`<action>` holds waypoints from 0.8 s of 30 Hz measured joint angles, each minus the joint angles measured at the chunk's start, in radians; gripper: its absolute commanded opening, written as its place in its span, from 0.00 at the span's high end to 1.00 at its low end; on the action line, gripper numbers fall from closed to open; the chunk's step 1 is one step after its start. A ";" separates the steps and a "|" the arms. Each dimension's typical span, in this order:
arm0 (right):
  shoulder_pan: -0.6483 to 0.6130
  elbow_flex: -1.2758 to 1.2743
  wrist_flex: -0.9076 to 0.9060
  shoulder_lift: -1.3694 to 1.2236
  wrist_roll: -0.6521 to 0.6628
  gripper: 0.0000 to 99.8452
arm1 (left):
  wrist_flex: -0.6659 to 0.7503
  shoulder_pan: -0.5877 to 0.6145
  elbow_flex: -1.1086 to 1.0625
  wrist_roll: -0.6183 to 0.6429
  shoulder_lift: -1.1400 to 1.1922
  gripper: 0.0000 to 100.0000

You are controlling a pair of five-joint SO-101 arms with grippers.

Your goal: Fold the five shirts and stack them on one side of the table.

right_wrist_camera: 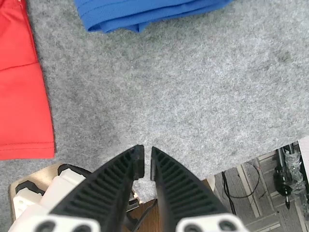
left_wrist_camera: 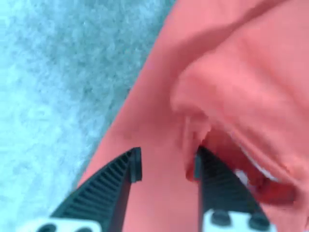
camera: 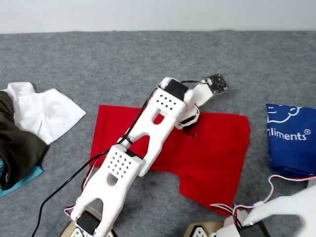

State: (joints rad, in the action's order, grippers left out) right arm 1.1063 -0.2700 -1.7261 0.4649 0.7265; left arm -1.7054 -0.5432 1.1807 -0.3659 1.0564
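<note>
A red shirt (camera: 207, 148) lies spread flat in the middle of the grey table. My left gripper (camera: 189, 122) is down at its far edge, near the middle of that edge. In the left wrist view the left gripper (left_wrist_camera: 166, 166) is open just above the red shirt (left_wrist_camera: 159, 116), with a raised fold of red cloth beside one finger (left_wrist_camera: 205, 169). A folded blue shirt (camera: 292, 139) lies at the right side. My right gripper (right_wrist_camera: 145, 159) is shut and holds nothing, well above bare table near the front edge, with the blue shirt (right_wrist_camera: 145, 12) beyond it.
A loose pile of a white shirt (camera: 44, 111), a black shirt (camera: 15, 143) and a teal one (camera: 22, 180) sits at the left edge. The right arm's base (camera: 276, 212) stands at the front right. The table's front edge (right_wrist_camera: 241, 166) is close to the right gripper.
</note>
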 measured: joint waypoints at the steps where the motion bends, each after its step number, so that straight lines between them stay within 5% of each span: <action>1: 0.000 0.000 0.000 0.000 0.000 0.96 | -0.012 0.000 0.037 0.000 0.000 0.81; 11: 0.000 -0.002 0.000 0.038 0.000 0.96 | -0.026 -0.049 0.037 0.000 -0.080 0.81; 24: 0.000 -0.002 0.000 0.127 0.000 0.96 | -0.026 -0.178 -0.451 0.000 -0.422 0.82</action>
State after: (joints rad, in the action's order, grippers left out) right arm 1.1063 -0.2716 -1.7261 0.5923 0.7265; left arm -1.7315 -0.7211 0.7296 -0.3659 0.6345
